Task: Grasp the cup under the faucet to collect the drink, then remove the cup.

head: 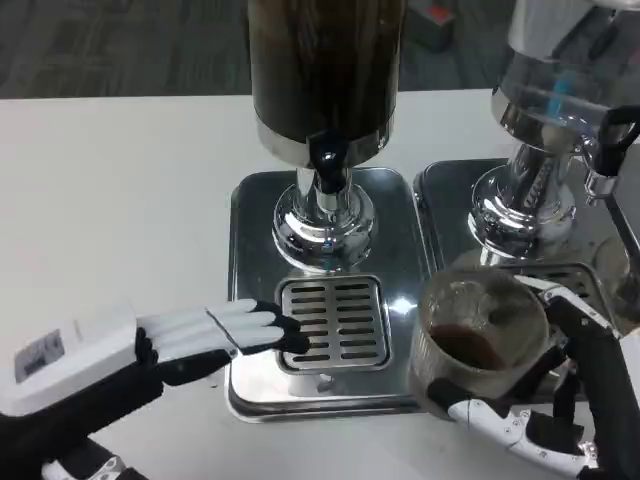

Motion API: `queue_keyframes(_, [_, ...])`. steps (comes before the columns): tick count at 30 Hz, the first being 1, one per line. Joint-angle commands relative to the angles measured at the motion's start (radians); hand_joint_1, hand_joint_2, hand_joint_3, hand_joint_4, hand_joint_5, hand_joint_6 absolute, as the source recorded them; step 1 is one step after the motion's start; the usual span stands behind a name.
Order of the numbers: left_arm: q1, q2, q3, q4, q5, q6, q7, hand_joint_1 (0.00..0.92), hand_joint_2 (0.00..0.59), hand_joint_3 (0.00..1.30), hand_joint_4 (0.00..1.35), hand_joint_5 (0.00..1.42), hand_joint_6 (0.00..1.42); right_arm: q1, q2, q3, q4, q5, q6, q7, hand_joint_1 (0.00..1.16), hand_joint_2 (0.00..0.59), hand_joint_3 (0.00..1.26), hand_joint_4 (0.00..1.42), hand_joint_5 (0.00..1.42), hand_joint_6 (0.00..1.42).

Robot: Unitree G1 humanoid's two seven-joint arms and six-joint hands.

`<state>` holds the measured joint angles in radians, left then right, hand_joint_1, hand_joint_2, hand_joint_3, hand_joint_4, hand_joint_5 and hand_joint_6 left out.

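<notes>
A clear cup (478,345) with dark drink in its bottom sits in my right hand (545,400), whose fingers wrap its sides. The cup stands to the right of the slotted drip grate (332,322), away from the black faucet (327,157) of the dark drink dispenser (325,70). My left hand (215,335) is held flat with fingers stretched out, tips above the left edge of the grate, holding nothing.
The dispenser stands on a steel tray (255,215). A second dispenser (555,110) with a clear tank stands on its own tray (445,190) at the right, close behind the cup. White table (110,210) lies to the left.
</notes>
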<state>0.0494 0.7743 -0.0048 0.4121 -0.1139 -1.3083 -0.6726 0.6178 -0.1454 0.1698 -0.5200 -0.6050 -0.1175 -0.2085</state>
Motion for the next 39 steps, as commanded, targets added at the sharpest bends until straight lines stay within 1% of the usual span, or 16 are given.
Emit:
queue_keyframes(1, [0.023, 0.027, -0.020, -0.019, -0.019, -0.017, 0.022, 0.000, 0.095, 0.17, 0.09, 0.08, 0.22, 0.013, 0.000, -0.004, -0.044, 0.010, -0.045, -0.005, 0.88, 0.185, 0.60, 0.68, 0.92, 1.25])
queue_keyframes(13, [0.051, 0.047, -0.045, -0.035, -0.038, -0.023, 0.031, 0.000, 0.094, 0.18, 0.10, 0.09, 0.22, 0.038, 0.001, -0.004, -0.055, 0.010, -0.052, -0.006, 0.88, 0.191, 0.60, 0.69, 0.92, 1.25])
queue_keyframes(39, [0.055, 0.052, -0.025, -0.013, -0.023, -0.012, 0.057, 0.000, 0.093, 0.19, 0.10, 0.09, 0.22, 0.045, -0.001, -0.015, -0.058, 0.014, -0.059, -0.005, 0.88, 0.191, 0.61, 0.69, 0.92, 1.25])
